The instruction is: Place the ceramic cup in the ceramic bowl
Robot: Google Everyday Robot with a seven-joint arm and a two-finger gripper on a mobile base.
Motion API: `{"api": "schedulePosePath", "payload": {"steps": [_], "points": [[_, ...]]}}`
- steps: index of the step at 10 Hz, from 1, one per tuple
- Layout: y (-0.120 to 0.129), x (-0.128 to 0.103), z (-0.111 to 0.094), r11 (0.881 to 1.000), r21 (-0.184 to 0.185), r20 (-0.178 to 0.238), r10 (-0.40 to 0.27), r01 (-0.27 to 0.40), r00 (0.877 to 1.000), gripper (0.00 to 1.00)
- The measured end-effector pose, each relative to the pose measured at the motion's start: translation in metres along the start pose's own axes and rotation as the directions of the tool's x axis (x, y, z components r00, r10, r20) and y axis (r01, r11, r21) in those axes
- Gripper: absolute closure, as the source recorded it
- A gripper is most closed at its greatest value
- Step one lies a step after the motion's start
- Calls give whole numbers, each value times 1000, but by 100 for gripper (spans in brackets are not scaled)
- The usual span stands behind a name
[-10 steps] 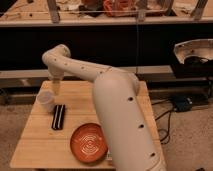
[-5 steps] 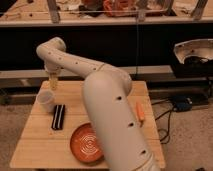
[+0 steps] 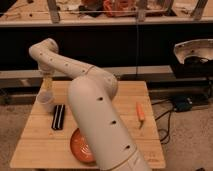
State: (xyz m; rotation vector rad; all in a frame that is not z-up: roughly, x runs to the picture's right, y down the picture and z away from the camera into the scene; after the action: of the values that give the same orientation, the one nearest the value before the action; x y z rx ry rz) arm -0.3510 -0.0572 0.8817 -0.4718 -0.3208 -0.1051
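Observation:
The ceramic cup (image 3: 45,102), small and off-white, stands upright near the left edge of the wooden table (image 3: 125,100). My gripper (image 3: 46,85) hangs at a slight tilt just above the cup's rim, at the end of the white arm (image 3: 95,115). The ceramic bowl (image 3: 79,146), orange-red with pale rings inside, sits near the table's front edge. The arm hides its right part.
A black rectangular block (image 3: 59,117) lies between the cup and the bowl. A thin orange object (image 3: 140,112) lies on the right side of the table. Dark shelving runs behind the table, and cables and a box lie on the floor at right.
The arm has swung left and forward, bringing the gripper over the cup. The arm now covers more of the bowl. The cup, block and bowl have not moved.

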Motion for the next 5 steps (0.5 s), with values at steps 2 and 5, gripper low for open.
{"api": "schedulePosePath", "payload": {"steps": [2,5], "points": [[2,-17,4,1000,-3,0,-27,27,1000,20],[9,-27,9,998,-12,-11,-60,60,998,20]]}}
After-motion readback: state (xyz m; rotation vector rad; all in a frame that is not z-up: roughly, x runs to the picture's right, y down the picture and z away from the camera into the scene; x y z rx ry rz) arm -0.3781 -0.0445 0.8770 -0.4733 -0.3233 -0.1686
